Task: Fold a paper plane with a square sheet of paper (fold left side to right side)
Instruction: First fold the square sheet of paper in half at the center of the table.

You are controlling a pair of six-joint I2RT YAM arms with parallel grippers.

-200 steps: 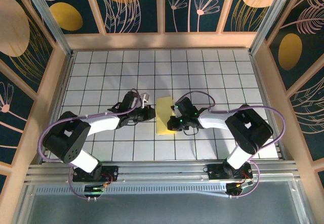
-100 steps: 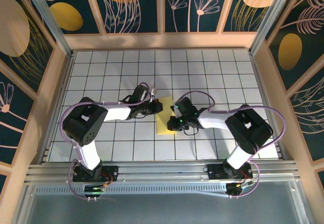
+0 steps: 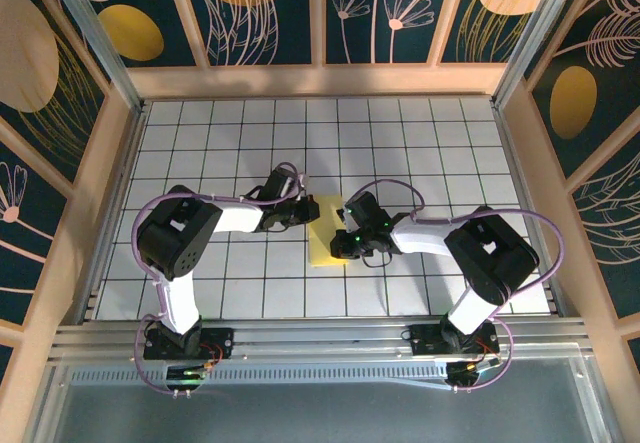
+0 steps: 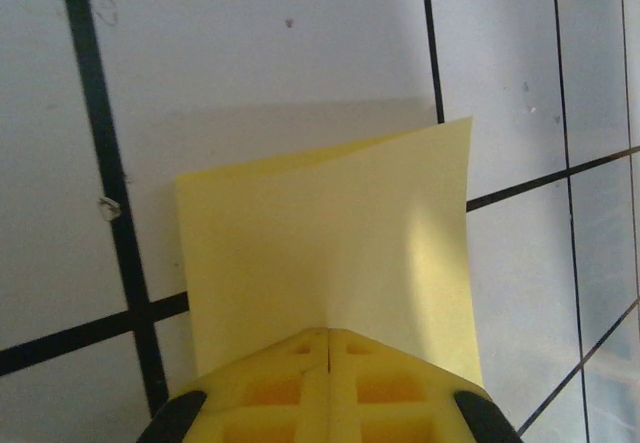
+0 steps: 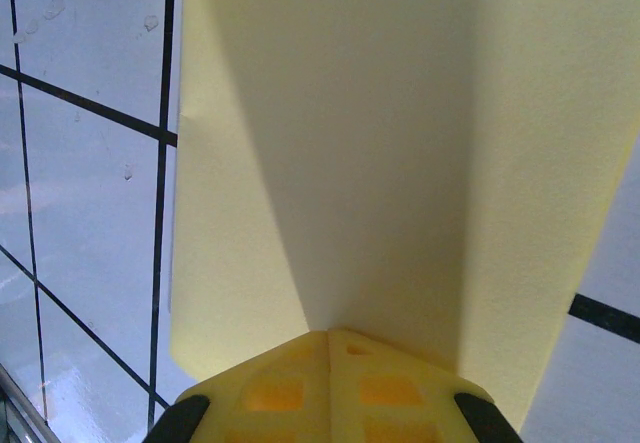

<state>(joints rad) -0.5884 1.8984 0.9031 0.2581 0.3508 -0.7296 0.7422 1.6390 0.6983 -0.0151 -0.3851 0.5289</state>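
The square sheet of paper (image 3: 322, 243) lies mid-table as a narrow yellow rectangle, folded over on itself, with its long side running away from the arms. My left gripper (image 3: 305, 209) is shut, its tips resting on the paper's upper left edge. In the left wrist view the paper (image 4: 330, 233) spreads out from the closed left gripper (image 4: 328, 333). My right gripper (image 3: 342, 246) is shut and presses on the paper's lower right part. In the right wrist view the paper (image 5: 350, 143) has a raised flap on the right, and the right gripper (image 5: 330, 333) shows nothing between its fingers.
The white grid-tiled table (image 3: 420, 143) is walled by wooden frames and patterned panels. A metal rail (image 3: 320, 338) runs along the near edge by the arm bases. Free tiles lie behind and to both sides of the paper.
My left arm has swung right and its shut gripper has come onto the paper's upper left edge. The right arm and the paper have stayed put.
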